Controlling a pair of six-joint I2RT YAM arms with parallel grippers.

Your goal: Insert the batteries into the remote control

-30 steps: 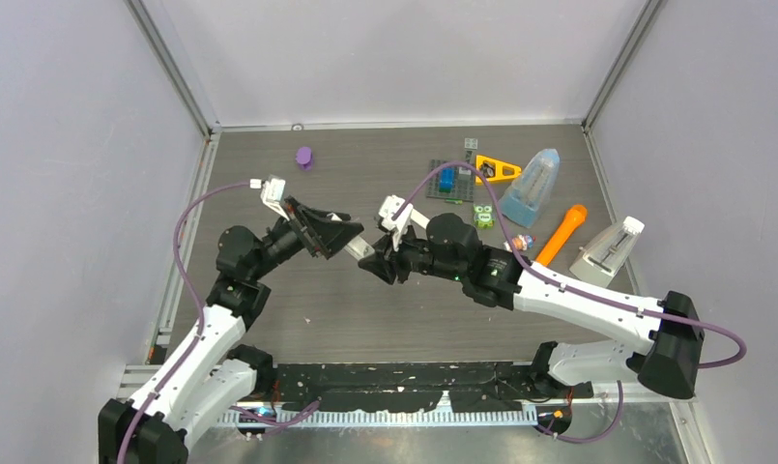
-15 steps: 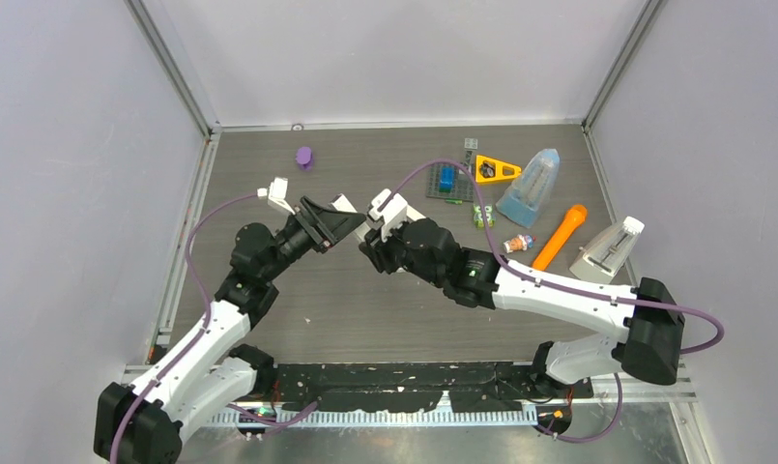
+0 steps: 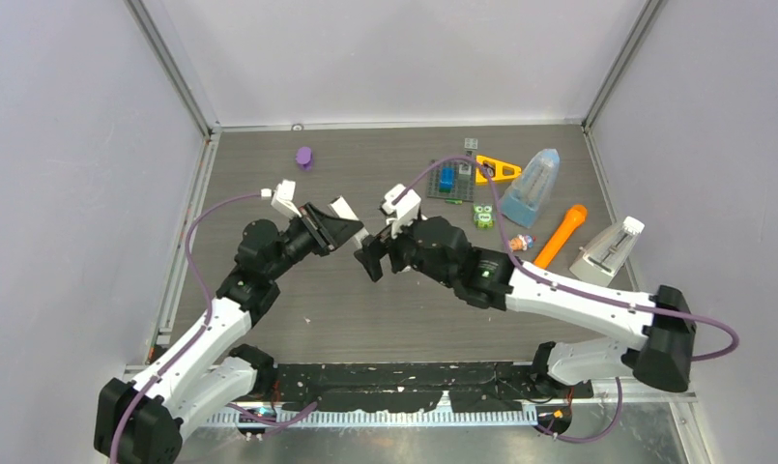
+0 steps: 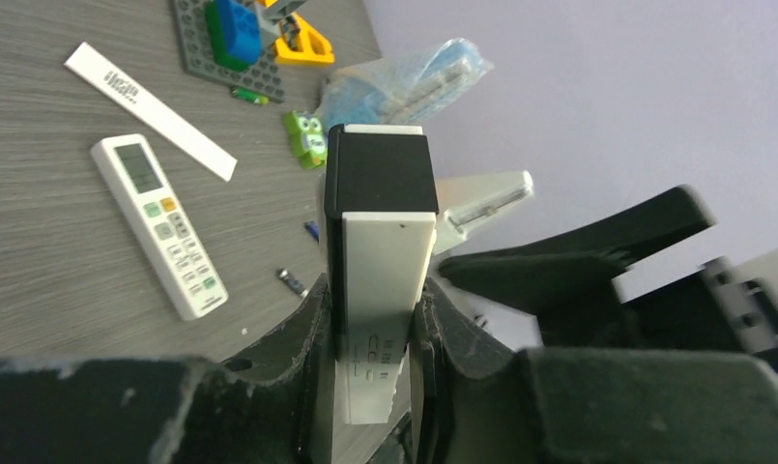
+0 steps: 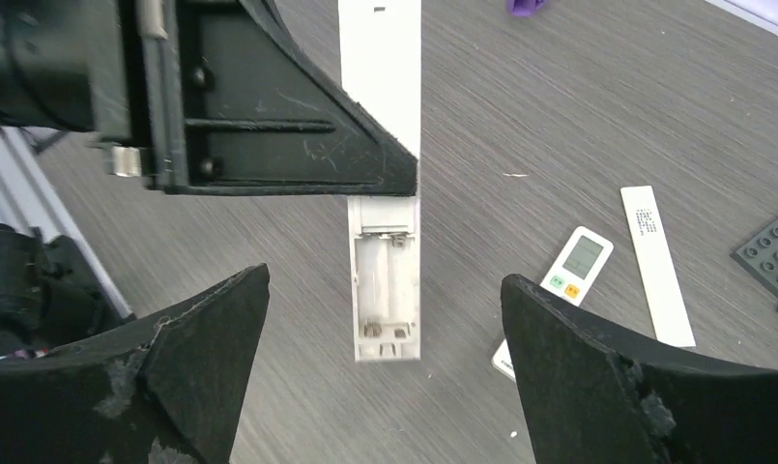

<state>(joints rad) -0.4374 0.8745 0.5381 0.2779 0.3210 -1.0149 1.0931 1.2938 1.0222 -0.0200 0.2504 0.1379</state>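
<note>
Stretching inward, my left end effector [image 4: 373,324] pinches the remote control [image 5: 380,58]. My right end effector [image 3: 372,255], spread wide, faces its battery bay [image 5: 386,285].

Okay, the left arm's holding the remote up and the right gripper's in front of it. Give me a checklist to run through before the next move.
1. Grip: remote clamped between the fingers of the left gripper: ok.
2. Cover: battery compartment uncovered: ok.
3. Contents: compartment holds nothing yet: ok.
4. Picking side: right gripper open and holding nothing: ok.
5. Supplies: blackish battery and blue battery lie loose on the table: ok.
6. Polarity marks inside the compartment: cannot tell.
</note>
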